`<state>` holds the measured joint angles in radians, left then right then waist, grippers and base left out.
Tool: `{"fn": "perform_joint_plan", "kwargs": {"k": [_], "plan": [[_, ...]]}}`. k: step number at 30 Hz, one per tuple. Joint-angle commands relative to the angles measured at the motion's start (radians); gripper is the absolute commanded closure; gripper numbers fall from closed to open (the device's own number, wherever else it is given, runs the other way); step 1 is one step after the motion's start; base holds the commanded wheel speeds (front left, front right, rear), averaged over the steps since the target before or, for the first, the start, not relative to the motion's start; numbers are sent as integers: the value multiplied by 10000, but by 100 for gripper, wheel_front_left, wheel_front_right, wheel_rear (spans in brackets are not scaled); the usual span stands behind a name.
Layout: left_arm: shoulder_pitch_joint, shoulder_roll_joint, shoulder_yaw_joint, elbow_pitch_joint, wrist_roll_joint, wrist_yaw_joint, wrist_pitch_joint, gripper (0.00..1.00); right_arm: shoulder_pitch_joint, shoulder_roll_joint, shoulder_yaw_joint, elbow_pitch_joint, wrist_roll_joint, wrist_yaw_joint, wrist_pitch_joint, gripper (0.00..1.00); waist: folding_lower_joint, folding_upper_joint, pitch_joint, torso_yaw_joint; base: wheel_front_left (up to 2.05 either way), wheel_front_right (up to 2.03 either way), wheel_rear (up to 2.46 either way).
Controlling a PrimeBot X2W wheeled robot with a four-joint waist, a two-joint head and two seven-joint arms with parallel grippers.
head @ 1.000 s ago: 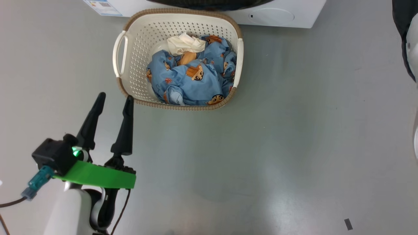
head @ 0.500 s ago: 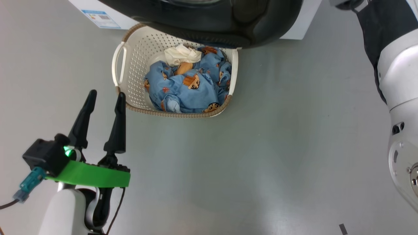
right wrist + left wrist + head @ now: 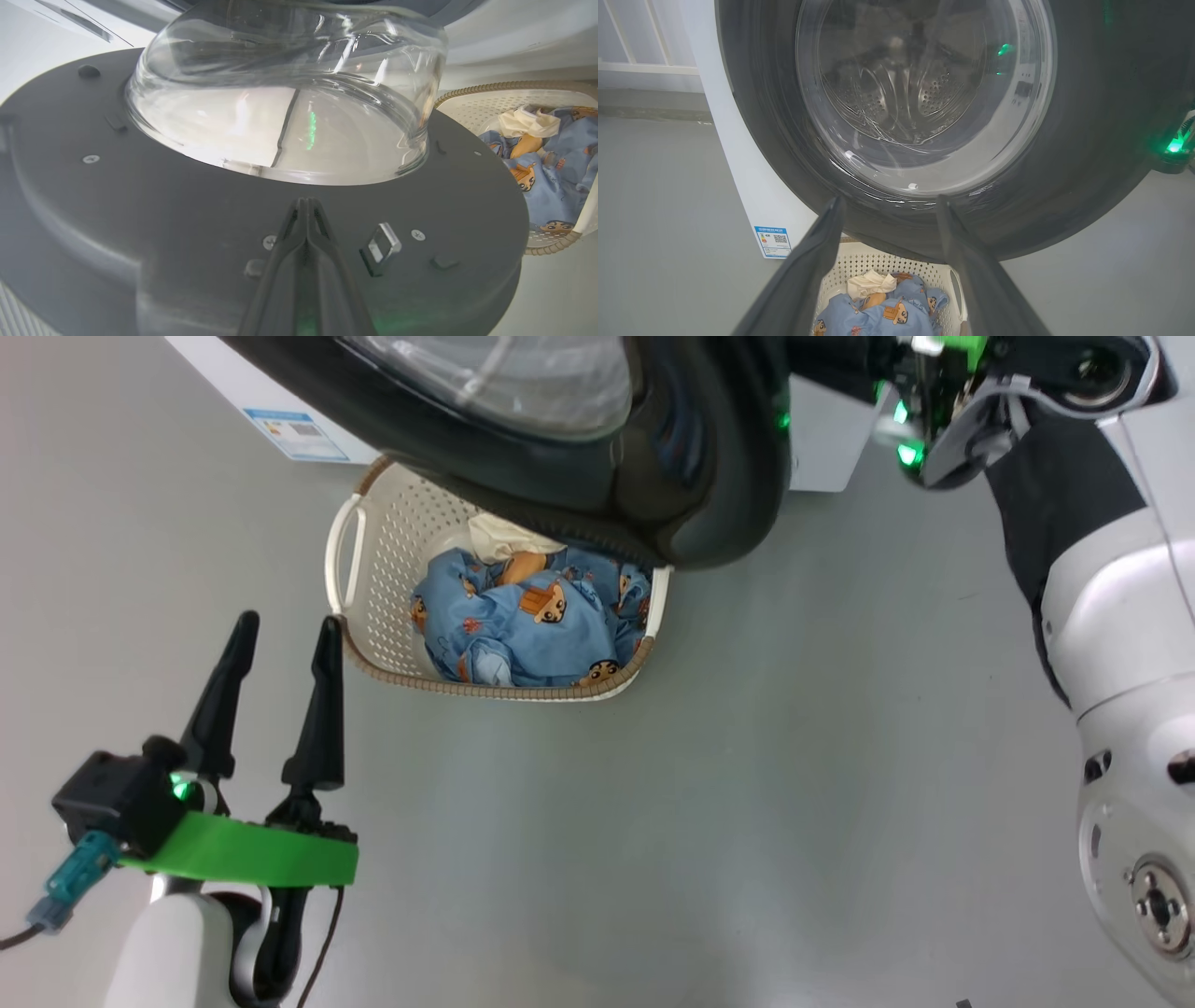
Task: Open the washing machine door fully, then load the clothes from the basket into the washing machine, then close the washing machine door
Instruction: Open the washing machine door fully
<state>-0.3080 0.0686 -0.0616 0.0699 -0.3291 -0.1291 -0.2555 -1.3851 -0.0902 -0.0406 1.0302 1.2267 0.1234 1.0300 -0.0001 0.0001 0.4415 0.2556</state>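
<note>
Washing machine door (image 3: 709, 476): round disc with no long axis. It stands swung out from the washing machine (image 3: 812, 439), and its lower edge overhangs the far end of the basket (image 3: 392, 569).
Door facing: the outer face turns toward the left gripper (image 3: 288, 619). The bulging bowl side turns toward the right gripper (image 3: 303, 201).
Door materials: wide glossy black rim outside. Inside is a matte dark grey ring with screws and a metal latch loop (image 3: 383, 242), around a clear glass bowl (image 3: 280, 93).
Right gripper: fingers pressed together with nothing between them. The tips lie at the inner ring, just under the bowl and beside the latch loop. Contact cannot be told.
Left gripper: fingers spread, empty, beside the basket's near handle-side corner and pointing past it toward the door.
Basket: cream perforated plastic, rounded rectangle, brown woven-look rim. Its long axis runs handle to handle.
Clothes (image 3: 523, 625): crumpled light blue printed fabric and a cream cloth, heaped inside the basket.
</note>
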Motion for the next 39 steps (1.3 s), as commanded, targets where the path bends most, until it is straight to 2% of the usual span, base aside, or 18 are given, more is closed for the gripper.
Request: {"fn": "perform_joint_plan", "kwargs": {"k": [1,5,12,22,32,39], "plan": [[140,317,367,-269,91,-16,-63,0,268,394,291,-452,348,73,390,100,1,-1,-111,17,0,0,0],[152,307,348,-265,95,-16,-63,0,760,397,1026,-861,1196,73,804,100,1,-1,-212,58,0,0,0],[178,269,238,-270,133,-16,-63,0,1692,398,2949,-2097,2931,73,1005,100,1,-1,-341,168,0,0,0],[214,237,148,-301,146,-16,-63,0,2475,399,5384,-3469,4897,73,55,100,1,-1,-474,291,0,0,0],[270,173,236,-263,138,-16,-63,0,2414,399,7386,-3702,6381,73,-1033,100,1,-1,-478,407,0,0,0],[264,147,293,-198,157,-16,-63,0,2383,399,8333,-3777,7166,73,-1596,100,1,-1,-559,423,0,0,0]]}}
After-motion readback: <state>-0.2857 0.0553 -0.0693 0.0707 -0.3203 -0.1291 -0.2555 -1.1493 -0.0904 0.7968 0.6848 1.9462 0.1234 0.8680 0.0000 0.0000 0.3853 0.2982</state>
